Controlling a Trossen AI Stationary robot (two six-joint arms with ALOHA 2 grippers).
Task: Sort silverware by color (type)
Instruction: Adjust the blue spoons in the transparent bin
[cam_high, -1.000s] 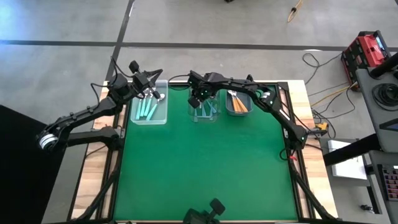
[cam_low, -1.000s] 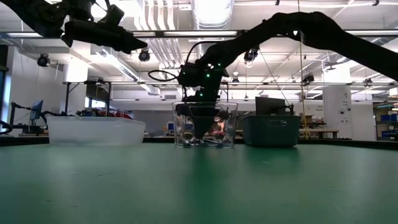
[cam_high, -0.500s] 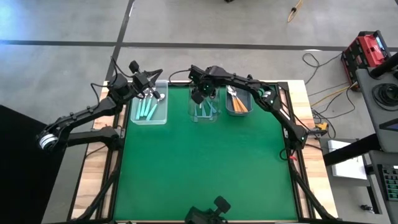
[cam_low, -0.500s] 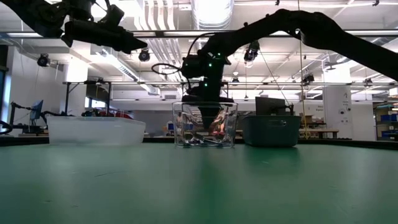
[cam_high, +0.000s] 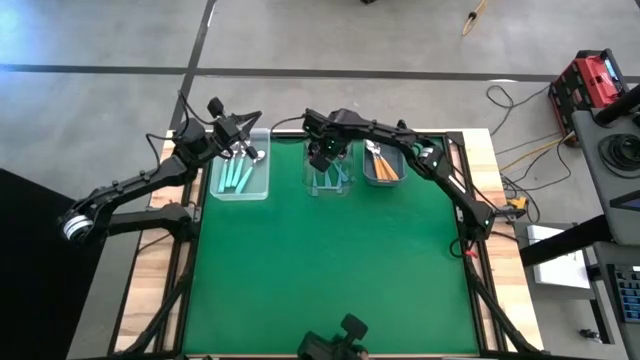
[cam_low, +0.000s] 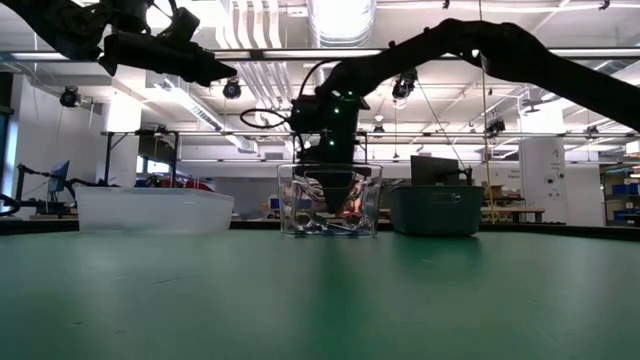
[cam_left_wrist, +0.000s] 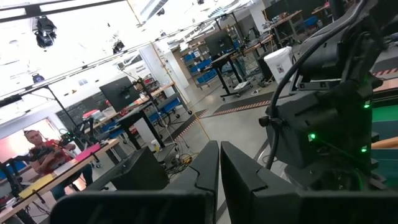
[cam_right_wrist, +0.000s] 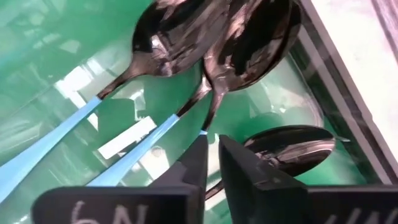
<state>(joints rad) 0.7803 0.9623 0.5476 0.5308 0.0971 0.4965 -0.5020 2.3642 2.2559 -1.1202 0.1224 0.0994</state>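
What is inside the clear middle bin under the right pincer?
The clear middle bin holds blue-handled spoons with dark bowls; the right pincer covers part, so no count.
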